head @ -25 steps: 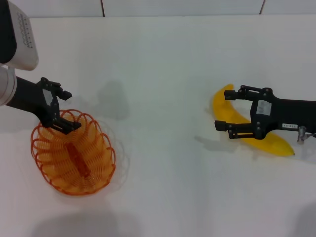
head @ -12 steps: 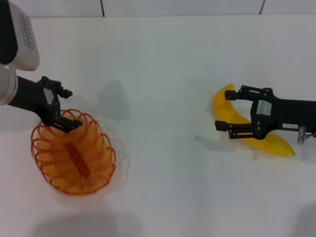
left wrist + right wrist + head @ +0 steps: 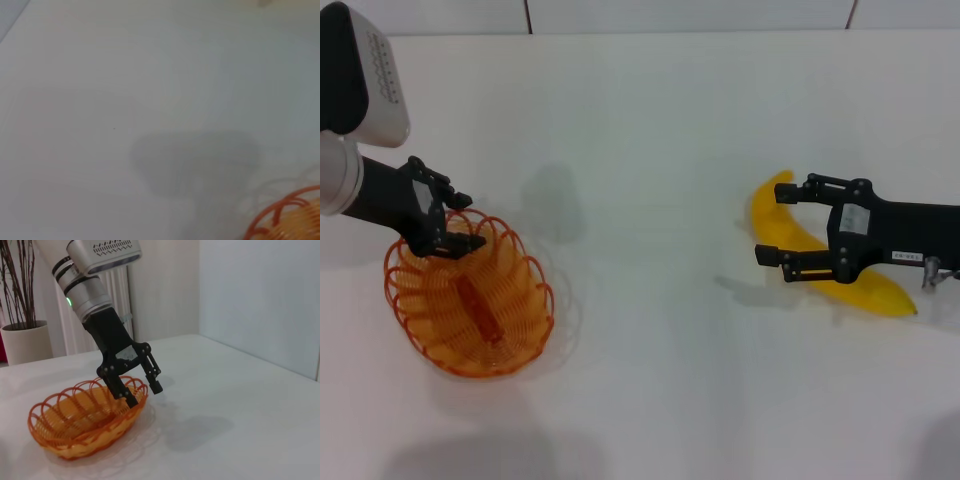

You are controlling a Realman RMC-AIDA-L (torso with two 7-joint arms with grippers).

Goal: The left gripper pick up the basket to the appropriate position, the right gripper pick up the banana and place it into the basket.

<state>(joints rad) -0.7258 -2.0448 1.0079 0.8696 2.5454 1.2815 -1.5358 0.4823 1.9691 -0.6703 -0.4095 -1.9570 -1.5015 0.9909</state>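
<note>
Currently the basket (image 3: 469, 297) sits on the white table (image 3: 650, 120) at 8 o'clock, its scalloped rim straddled by the parted fingers of the left gripper (image 3: 448, 220), presumably for lifting. At 3 o'clock, the banana (image 3: 822, 250) lies beneath the hovering right gripper (image 3: 775, 222), fingers apart, not yet clamped.

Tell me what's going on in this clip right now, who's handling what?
Two arms work over a white table. The left gripper is at the far rim of the orange wire basket, fingers open astride the rim, one inside and one outside, not closed on it. The right gripper hovers open above the yellow banana, which lies on the table to the robot's right. Nothing is lifted; the basket holds no banana.
</note>
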